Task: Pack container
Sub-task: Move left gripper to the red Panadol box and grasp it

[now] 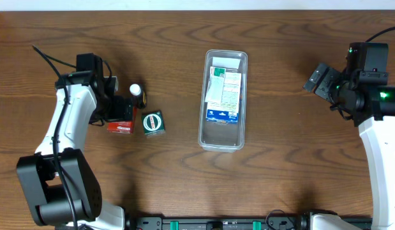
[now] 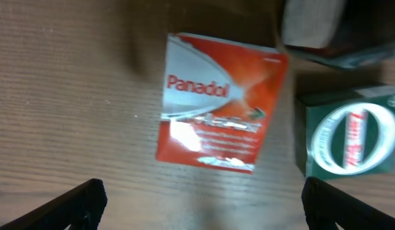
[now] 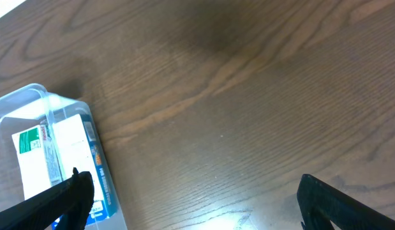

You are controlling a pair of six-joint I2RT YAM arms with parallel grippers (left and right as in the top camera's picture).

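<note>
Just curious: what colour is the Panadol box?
The Panadol box is red and white, clearest in the left wrist view.

The left arm (image 1: 69, 121) and right arm (image 1: 379, 137) both hang with jaws spread wide.

Dark brown wood-grain worktop (image 1: 293, 179) fills the view, evenly lit, pale strip (image 1: 184, 3) beyond the far edge, black rail (image 1: 223, 223) along the near edge.

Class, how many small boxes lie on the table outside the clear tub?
2: the red box below the left arm; the green box beside it, toward the tub. The arm may hide more.
</note>
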